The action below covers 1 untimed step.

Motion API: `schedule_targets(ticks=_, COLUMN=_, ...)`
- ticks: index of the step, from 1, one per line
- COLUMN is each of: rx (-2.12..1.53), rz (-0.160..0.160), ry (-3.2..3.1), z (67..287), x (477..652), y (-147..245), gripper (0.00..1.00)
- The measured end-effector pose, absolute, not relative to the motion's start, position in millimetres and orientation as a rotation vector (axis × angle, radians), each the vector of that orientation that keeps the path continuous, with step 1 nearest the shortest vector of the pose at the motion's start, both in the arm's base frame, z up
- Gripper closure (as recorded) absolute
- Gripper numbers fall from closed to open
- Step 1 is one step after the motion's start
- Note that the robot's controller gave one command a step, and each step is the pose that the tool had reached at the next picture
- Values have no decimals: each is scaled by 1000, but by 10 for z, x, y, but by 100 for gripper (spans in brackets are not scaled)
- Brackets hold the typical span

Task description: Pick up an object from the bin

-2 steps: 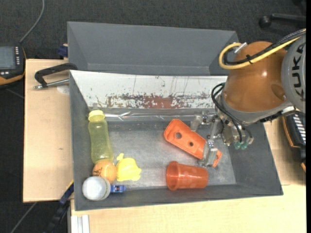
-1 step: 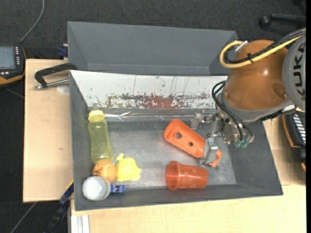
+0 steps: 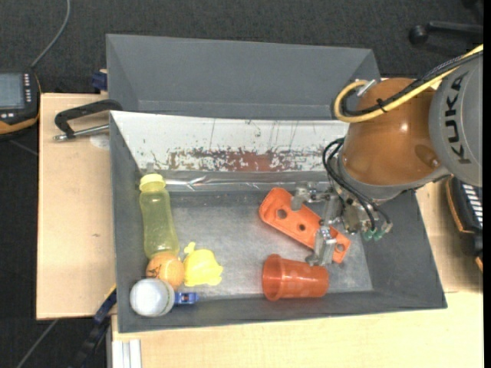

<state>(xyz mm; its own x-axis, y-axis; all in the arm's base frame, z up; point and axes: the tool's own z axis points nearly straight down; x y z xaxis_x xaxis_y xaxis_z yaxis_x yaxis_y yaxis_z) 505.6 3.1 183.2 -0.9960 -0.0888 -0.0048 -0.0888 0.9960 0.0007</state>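
Observation:
My gripper [image 3: 314, 219] is low in the right half of the bin, under the arm's orange cover. It stands open, with one metal finger [image 3: 301, 195] behind and one finger [image 3: 327, 244] in front of a flat orange plastic piece with holes [image 3: 288, 215]. That piece lies slanted on the bin floor between the two fingers, and I cannot tell whether they touch it. Just in front of it, an orange cup [image 3: 294, 279] lies on its side near the bin's front wall.
Along the left wall lies a yellow-green bottle [image 3: 157, 221]. In the front left corner sit an orange ball [image 3: 163, 267], a yellow toy [image 3: 202, 268] and a white round thing with a blue part [image 3: 153, 297]. The arm covers the bin's right side.

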Motion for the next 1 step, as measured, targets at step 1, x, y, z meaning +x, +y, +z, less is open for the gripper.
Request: schedule_targets(ticks=1, rx=-175, rz=3, ry=3131, z=1385, x=5141, y=174, gripper=0)
